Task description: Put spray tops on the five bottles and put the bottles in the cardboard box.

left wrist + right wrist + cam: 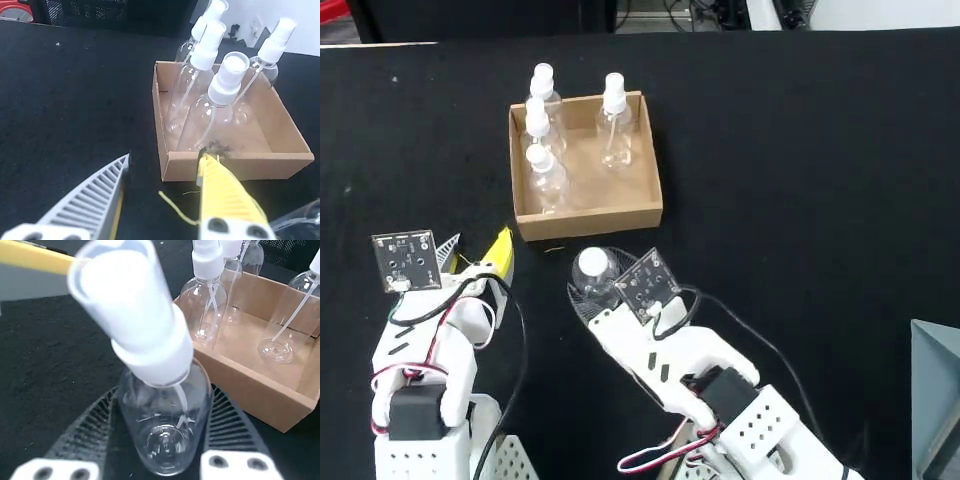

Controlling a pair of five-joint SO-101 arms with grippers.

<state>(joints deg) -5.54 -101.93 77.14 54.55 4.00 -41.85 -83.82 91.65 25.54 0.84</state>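
The box (pixel 588 218) is a shallow, open-topped square tray of plain brown cardboard with thin upright walls. It sits on a table (pixel 800 150) covered in matte black cloth. 4 bottles (pixel 614 128) stand upright inside it. Each has a clear, rounded plastic body, a white cylindrical spray top and a thin dip tube running down to the base. 3 of them line 1 side wall, close together. The 4th stands apart by the opposite wall, near the far corner.

The 5th bottle (pixel 167 420) has the same shape and is outside the box, just beside its near wall. The right gripper (pixel 160 432) pinches its clear body between 2 black fingers (pixel 82 437) with ribbed faces, 1 pressed to each side. Its top (pixel 132 310), smooth and white, sits on the neck, and the tube shows through the plastic below it. Whether the base touches the cloth I cannot tell.

The left gripper (pixel 480 240) is on the cloth side of the box's near corner, on the side where the 3 bottles stand, and does not touch the cardboard. It is spread wide and holds nothing. 1 finger is a grey wedge (pixel 95 200) with a ribbed face, and the other is a yellow wedge (pixel 225 200) that narrows to a point. A thin yellow strand (pixel 175 207) lies curled on the cloth between them, just in front of the box wall.
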